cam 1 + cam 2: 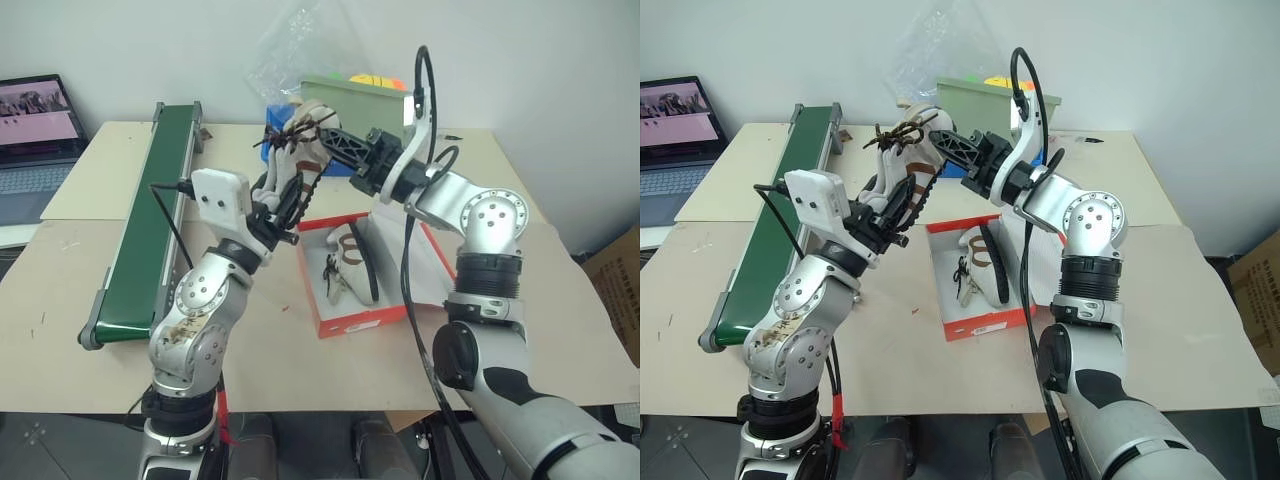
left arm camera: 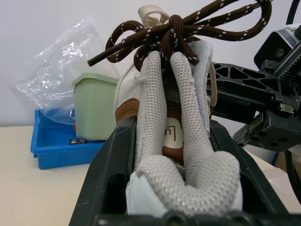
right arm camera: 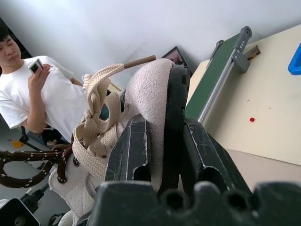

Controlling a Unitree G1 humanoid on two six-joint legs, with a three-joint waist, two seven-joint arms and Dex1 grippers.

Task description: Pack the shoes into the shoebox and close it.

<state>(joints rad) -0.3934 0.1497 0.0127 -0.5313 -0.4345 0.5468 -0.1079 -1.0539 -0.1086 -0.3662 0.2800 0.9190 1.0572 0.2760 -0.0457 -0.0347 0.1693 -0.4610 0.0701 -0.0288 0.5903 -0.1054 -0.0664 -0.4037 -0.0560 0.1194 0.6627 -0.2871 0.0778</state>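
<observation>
even, bright indoor light, prob from overhead; no hard glare anywhere. head views sharp across the frame, soft short shadows under the red shoebox (image 1: 360, 318) and beside the green conveyor (image 1: 140, 235) at left. white wall in upper half looks flat grey-white, slightly darker toward upper right. left wrist view: shoe (image 2: 181, 141) crisp, clear plastic bag (image 2: 61, 70) at upper left shows faint highlights. right wrist view: near fingers (image 3: 136, 150) at bottom dark and soft, person (image 3: 33, 94) at left edge a bit blurred.

One shoe (image 1: 908, 160) between both tools above table (image 1: 1200, 300); other shoe (image 1: 978, 262) inside open shoebox (image 1: 985, 325).
</observation>
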